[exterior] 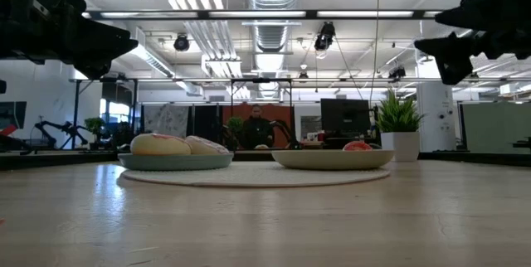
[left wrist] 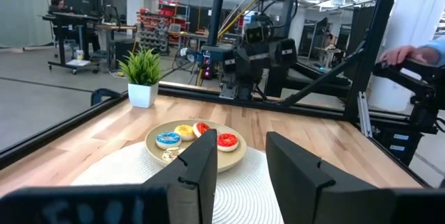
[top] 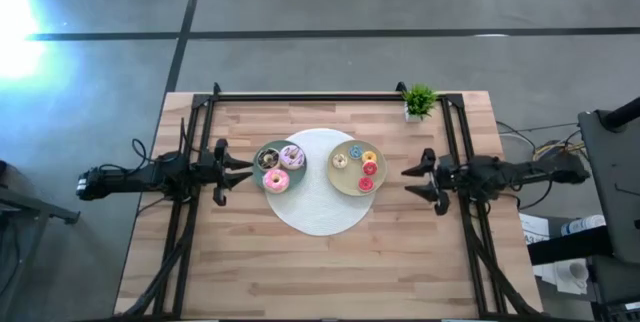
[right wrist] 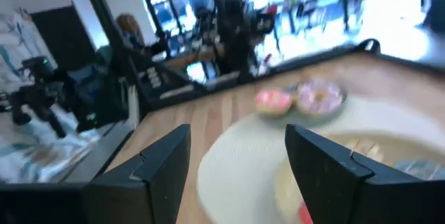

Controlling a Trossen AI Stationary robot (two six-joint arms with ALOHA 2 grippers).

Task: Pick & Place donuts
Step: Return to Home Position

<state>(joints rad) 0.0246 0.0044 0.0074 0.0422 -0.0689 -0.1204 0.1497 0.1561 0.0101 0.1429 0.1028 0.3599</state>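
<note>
Three larger donuts, pink-iced (top: pixel 277 181), lilac sprinkled (top: pixel 292 156) and dark chocolate (top: pixel 267 158), lie on the blue-grey plate (top: pixel 262 172). Several tinier donuts (top: pixel 367 168) lie on the yellow-green plate (top: pixel 350 184); they also show in the left wrist view (left wrist: pixel 198 135). Both plates rest on a round white mat (top: pixel 322 212). My left gripper (top: pixel 244 169) is open, raised just left of the blue-grey plate. My right gripper (top: pixel 411 182) is open, raised right of the yellow-green plate. Both touch nothing.
A small green potted plant (top: pixel 419 102) stands at the table's far right corner. A dark metal frame (top: pixel 320 96) runs along the far edge and down both sides. Bare wood lies in front of the mat. A person's hand (left wrist: pixel 403 53) shows beyond the table.
</note>
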